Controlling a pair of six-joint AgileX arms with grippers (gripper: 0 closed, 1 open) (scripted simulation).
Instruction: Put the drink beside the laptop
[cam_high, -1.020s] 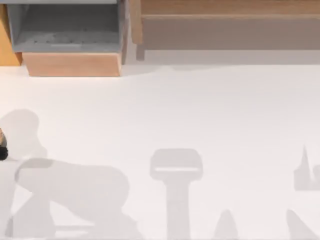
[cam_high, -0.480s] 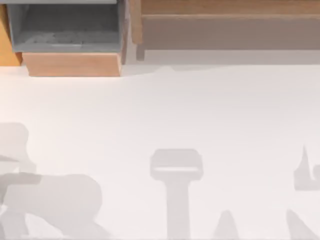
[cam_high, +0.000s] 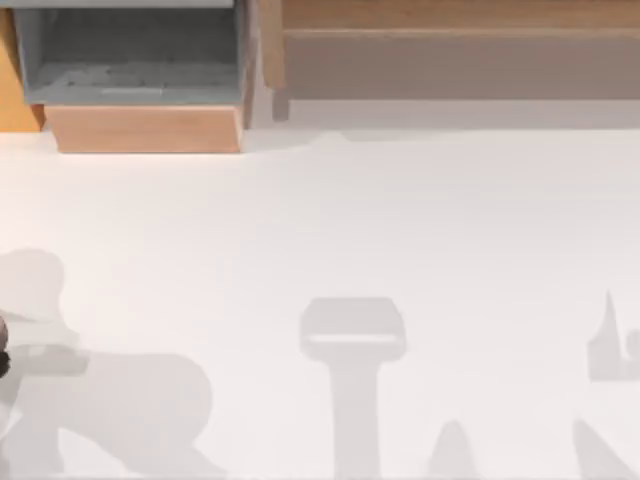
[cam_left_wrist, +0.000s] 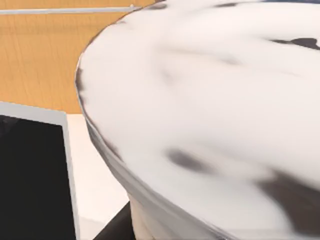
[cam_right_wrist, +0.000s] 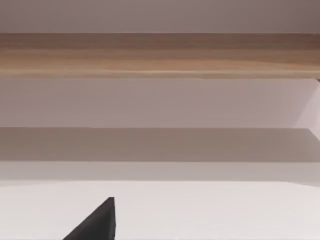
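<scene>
Whether the left arm's fingers were closed on anything I could not tell, but its wrist camera sat right over the drink (cam_left_wrist: 210, 115), lid up and cup upright, with the laptop (cam_left_wrist: 30, 175) just beside it on the table (cam_high: 400, 220).

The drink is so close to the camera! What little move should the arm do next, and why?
Probably lower it gently and let go. In the left wrist view the drink's white lid looms close, with the laptop's dark screen right beside it, so it seems already near its spot.
</scene>
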